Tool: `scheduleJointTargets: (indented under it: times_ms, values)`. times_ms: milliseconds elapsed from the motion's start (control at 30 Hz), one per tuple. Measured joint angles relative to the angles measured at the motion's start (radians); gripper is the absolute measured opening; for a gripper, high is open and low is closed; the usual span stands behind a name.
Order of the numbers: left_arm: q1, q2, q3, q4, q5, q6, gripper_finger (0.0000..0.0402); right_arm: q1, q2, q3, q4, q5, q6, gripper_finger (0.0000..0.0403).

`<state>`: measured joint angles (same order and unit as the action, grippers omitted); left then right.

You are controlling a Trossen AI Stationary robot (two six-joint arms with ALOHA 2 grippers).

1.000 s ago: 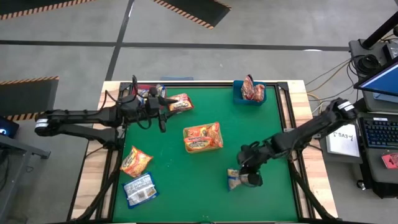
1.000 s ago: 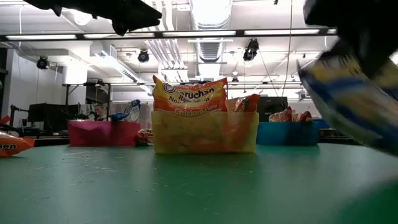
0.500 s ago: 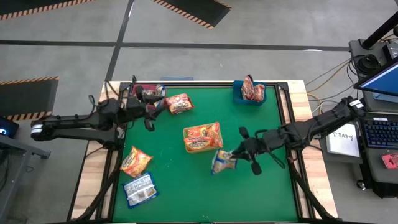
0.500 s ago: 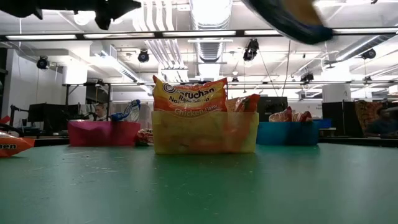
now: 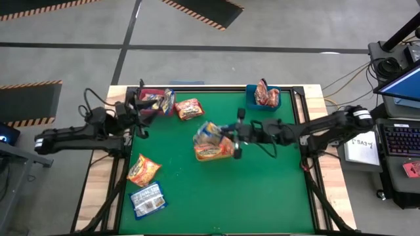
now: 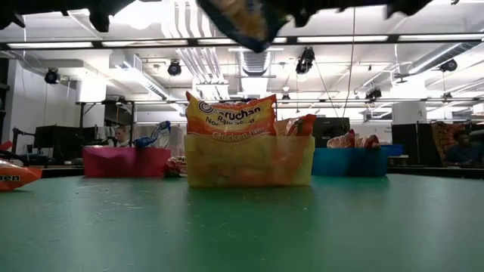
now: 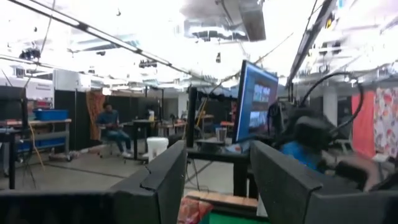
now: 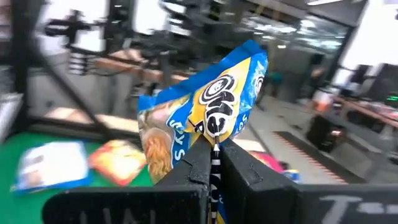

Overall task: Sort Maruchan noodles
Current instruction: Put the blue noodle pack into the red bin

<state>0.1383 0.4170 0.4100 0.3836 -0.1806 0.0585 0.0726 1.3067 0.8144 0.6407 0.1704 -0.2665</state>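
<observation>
My right gripper [image 5: 228,136] [image 8: 214,155] is shut on a blue-and-silver noodle packet [image 5: 207,131] [image 8: 202,115], high over the yellow bin [image 5: 214,152] [image 6: 249,160] at the table's middle, where orange packets stand. In the low view the held packet [image 6: 246,19] shows at the top. My left gripper [image 5: 143,110] [image 7: 214,177] is open with nothing between its fingers, beside the red bin [image 5: 152,98] at the far left. Loose on the mat lie two orange packets [image 5: 189,108] [image 5: 143,170] and a blue packet [image 5: 147,198]. My right gripper pinches the packet's crimped end seam [image 8: 214,138] between its two fingers. The fingers come in about level from the table's right side. The packet stands out beyond the fingertips, tilted and lifted clear of the table and the bin.
A blue bin [image 5: 262,98] with red packets stands at the far right of the mat. The red bin holds a blue packet [image 5: 164,99]. Wooden table edges frame the green mat [image 5: 275,190], whose near right part is bare.
My right gripper has risen from the mat's near right and swung toward the far left, tipping from pointing down to level; the blue-and-silver packet went with it, lifted clear, to above the yellow bin. My left gripper has drawn back toward the table's left edge.
</observation>
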Motion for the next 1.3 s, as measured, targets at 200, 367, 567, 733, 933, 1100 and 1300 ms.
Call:
scheduleJointTargets:
  times_ms: [200,367,567,733,933,1100,1300]
  values:
    - [0.0,-0.075,-0.016,-0.005,0.009,-0.026,0.0164,-0.11,0.199,0.167,0.029,-0.009,-0.007,0.0009]
    - [0.0,-0.083,-0.036,-0.014,0.072,-0.023,0.0164,-0.158,0.339,0.318,0.016,-0.093,-0.042,0.0009]
    - [0.0,-0.052,-0.039,-0.049,0.076,-0.018,0.0172,-0.165,0.432,0.464,-0.1,-0.127,-0.104,0.0009]
    - [0.0,-0.001,-0.033,-0.081,0.076,-0.012,0.0217,-0.165,0.464,0.527,-0.162,-0.127,-0.136,0.0009]
    - [0.002,0.085,-0.018,-0.106,0.029,0.012,0.0278,-0.165,0.455,0.538,-0.198,-0.126,-0.154,0.0008]
    - [0.004,0.162,0.014,-0.127,0.005,0.021,0.0291,-0.165,0.448,0.538,-0.199,-0.127,-0.155,0.0008]
    - [0.007,0.26,0.078,-0.247,0.003,0.02,0.0287,-0.165,0.448,0.537,-0.217,-0.127,-0.157,0.0008]
